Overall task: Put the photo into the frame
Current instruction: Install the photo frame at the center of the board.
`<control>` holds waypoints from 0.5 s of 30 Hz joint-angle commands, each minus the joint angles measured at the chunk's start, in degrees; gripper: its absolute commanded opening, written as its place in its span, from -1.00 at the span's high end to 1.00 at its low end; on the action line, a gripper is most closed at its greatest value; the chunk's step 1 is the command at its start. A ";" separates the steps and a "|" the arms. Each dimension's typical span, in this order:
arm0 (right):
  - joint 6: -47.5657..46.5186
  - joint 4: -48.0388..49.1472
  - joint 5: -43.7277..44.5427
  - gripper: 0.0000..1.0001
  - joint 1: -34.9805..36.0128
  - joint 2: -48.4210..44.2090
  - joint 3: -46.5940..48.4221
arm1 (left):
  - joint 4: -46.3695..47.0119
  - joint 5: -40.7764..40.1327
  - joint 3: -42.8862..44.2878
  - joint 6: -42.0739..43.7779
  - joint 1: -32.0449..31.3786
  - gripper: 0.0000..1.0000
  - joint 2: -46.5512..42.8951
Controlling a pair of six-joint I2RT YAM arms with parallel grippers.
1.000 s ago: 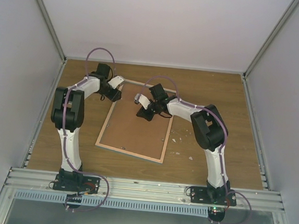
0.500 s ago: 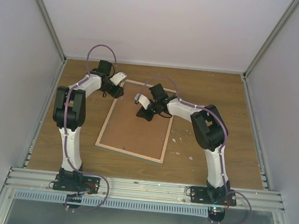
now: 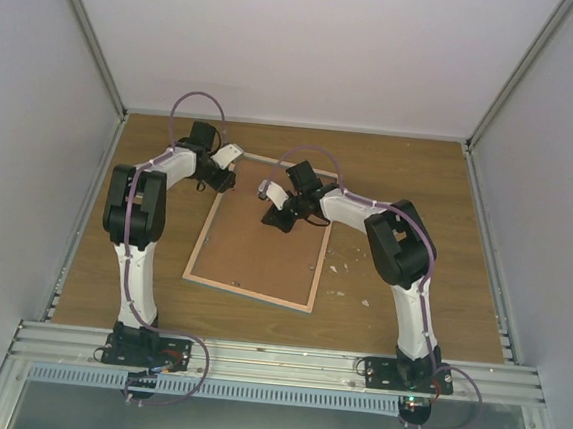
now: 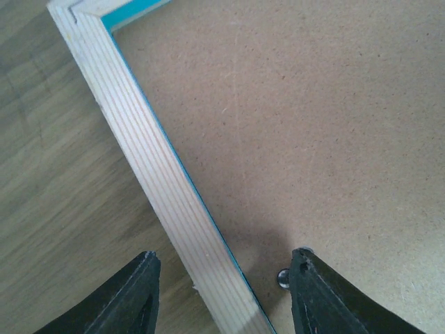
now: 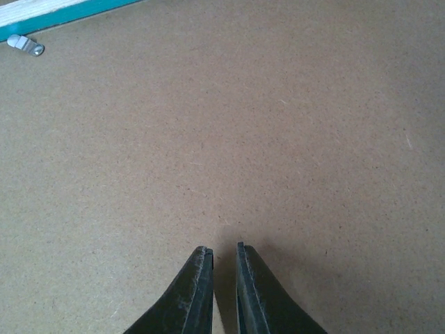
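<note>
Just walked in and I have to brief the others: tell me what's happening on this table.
Two robot arms are working on a picture frame that lies face down on the table, its brown backing board up. The left hand is open, straddling the frame's wooden rail near a far corner. The right hand, shut and holding nothing, points at the backing board. No photo shows in any view.

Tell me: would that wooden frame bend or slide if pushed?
Probably stiff: the frame has a solid wood rail round a flat board. It lies flat on the smooth table, so it would likely slide rather than tip. Thin and wide, it seems light.
</note>
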 commanded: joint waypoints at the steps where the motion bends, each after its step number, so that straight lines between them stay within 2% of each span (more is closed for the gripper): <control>1: -0.51 1.21 -0.19 0.74 -0.59 1.40 -0.65 | 0.20 -4.55 -3.94 3.60 0.05 -0.04 0.23; 5: -0.50 1.25 -0.19 0.74 -0.63 1.41 -0.67 | 1.39 -4.96 -5.43 4.81 0.30 -0.07 -0.55; 15: -0.42 1.26 -0.29 0.74 -0.62 1.39 -0.69 | -2.57 0.21 -0.47 1.12 -1.71 -0.18 -2.55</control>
